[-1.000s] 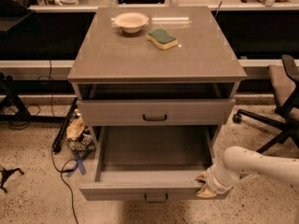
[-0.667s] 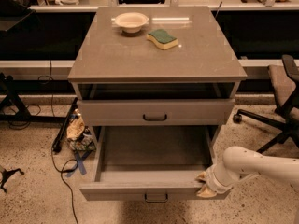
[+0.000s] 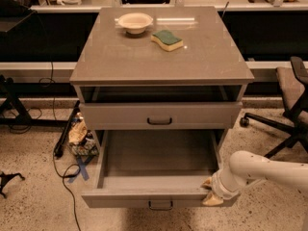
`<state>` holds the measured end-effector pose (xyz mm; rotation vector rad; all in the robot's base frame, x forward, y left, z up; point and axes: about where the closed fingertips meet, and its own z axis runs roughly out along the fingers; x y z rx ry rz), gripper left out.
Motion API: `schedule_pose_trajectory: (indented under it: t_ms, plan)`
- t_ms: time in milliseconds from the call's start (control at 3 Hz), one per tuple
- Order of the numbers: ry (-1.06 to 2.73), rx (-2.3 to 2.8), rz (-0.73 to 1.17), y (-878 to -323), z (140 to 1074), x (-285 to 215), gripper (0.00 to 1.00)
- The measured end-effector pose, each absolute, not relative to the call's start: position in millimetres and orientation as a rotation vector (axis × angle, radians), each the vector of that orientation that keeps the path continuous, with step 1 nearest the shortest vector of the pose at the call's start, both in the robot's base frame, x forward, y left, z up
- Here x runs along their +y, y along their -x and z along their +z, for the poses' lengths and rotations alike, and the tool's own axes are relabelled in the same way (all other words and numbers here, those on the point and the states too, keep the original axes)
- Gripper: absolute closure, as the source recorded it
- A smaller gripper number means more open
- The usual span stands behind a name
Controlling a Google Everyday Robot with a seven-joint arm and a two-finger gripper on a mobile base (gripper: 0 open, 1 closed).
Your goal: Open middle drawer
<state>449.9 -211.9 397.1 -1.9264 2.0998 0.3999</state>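
The grey cabinet [image 3: 159, 57] stands in the middle of the camera view. Its middle drawer [image 3: 144, 196] is pulled far out, and its wide shallow grey tray [image 3: 156, 155] shows empty. The small black bar handle [image 3: 160, 205] sits at the centre of the drawer's front. My gripper [image 3: 210, 191] is at the right end of that drawer front, touching its front right corner. The white arm [image 3: 262, 170] comes in from the right. The top drawer [image 3: 159, 115] above is shut. The lowest drawer is hidden under the open one.
A white bowl [image 3: 135, 22] and a green-and-yellow sponge [image 3: 167, 39] lie on the cabinet top. An office chair [image 3: 288, 100] stands at the right. Cables and clutter [image 3: 79, 136] lie on the floor at the cabinet's left. Black benches run behind.
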Motion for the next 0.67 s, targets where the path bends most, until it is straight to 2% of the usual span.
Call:
schedule_pose_trajectory:
  t_ms: [333, 667]
  plan:
    - [1.928, 2.1, 0.404, -449, 396, -211, 0.04]
    - [1.957, 2.048, 0.411, -454, 416, -218, 0.0]
